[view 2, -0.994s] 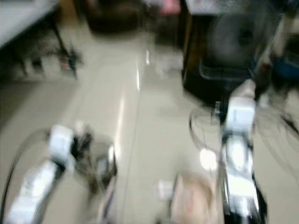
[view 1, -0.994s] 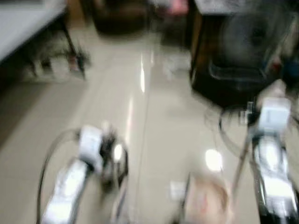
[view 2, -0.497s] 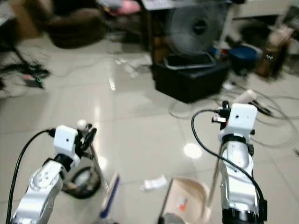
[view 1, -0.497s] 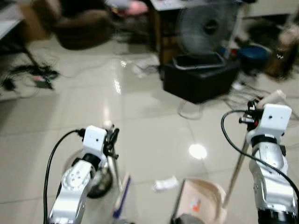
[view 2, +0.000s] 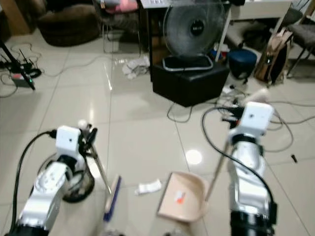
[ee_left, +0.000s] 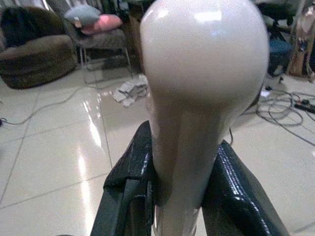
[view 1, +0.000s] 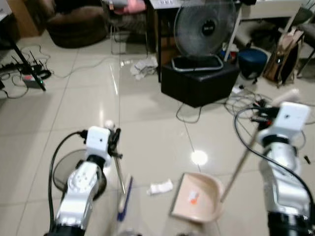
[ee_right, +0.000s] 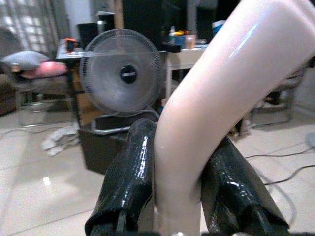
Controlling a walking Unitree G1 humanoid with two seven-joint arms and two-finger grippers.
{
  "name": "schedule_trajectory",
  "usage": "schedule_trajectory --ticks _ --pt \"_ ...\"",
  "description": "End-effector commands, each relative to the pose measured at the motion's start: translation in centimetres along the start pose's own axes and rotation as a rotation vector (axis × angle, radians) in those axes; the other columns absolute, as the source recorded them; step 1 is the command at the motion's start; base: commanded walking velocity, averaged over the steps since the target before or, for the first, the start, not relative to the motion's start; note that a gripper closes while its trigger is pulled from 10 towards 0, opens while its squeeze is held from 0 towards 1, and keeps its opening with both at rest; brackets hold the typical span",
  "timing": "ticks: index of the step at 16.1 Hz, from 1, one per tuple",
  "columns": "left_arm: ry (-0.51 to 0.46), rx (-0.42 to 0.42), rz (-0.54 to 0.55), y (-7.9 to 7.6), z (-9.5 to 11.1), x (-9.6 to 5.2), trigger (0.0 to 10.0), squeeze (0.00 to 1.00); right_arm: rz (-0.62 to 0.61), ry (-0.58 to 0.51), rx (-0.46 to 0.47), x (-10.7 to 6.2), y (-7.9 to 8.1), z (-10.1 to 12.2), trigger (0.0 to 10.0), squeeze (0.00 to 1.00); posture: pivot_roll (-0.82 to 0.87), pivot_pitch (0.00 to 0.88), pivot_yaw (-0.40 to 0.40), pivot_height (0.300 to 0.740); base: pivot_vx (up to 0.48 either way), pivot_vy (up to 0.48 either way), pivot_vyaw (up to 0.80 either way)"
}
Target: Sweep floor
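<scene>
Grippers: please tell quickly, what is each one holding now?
Left gripper: shut on the broom handle.
Right gripper: shut on the dustpan handle.

Covered and blurred around the beige plastic dustpan [view 1: 197,198]

The blue-bristled broom head [view 1: 125,198] left of the dustpan is soft with blur, its lower end above the frame edge. The small orange scrap [view 1: 193,197] in the dustpan is too small to identify. The dark round object [view 1: 64,169] left of the dustpan is partly covered by the silver left arm [view 1: 81,189].
</scene>
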State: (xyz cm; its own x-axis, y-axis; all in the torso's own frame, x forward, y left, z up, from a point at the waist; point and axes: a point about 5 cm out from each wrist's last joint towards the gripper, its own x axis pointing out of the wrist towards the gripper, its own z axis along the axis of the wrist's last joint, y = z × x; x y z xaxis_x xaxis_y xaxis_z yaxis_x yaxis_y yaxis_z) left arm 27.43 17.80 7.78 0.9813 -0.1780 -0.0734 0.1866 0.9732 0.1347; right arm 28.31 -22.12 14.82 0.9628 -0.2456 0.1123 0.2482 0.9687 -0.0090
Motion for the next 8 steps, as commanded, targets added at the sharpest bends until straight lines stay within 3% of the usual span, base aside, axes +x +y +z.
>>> schedule_trajectory --ticks 1,4,8 --pt "-0.055 0.027 0.01 0.0 1.1 0.6 10.0 0.0 0.007 -0.033 0.037 -0.1 -0.1 0.9 10.0 0.0 -0.01 0.065 0.044 0.74 0.0 -0.326 0.0" --pt "-0.069 0.046 0.025 0.1 1.6 0.9 10.0 0.0 0.014 -0.019 0.049 -0.3 -0.1 0.5 10.0 0.0 -0.01 0.062 0.043 0.74 0.0 -0.328 0.0" --pt "-0.154 0.07 -0.007 -0.4 3.8 1.8 10.0 0.0 0.034 -0.015 0.054 -0.3 0.5 0.6 10.0 0.0 0.0 0.073 0.051 0.74 0.0 0.0 0.0"
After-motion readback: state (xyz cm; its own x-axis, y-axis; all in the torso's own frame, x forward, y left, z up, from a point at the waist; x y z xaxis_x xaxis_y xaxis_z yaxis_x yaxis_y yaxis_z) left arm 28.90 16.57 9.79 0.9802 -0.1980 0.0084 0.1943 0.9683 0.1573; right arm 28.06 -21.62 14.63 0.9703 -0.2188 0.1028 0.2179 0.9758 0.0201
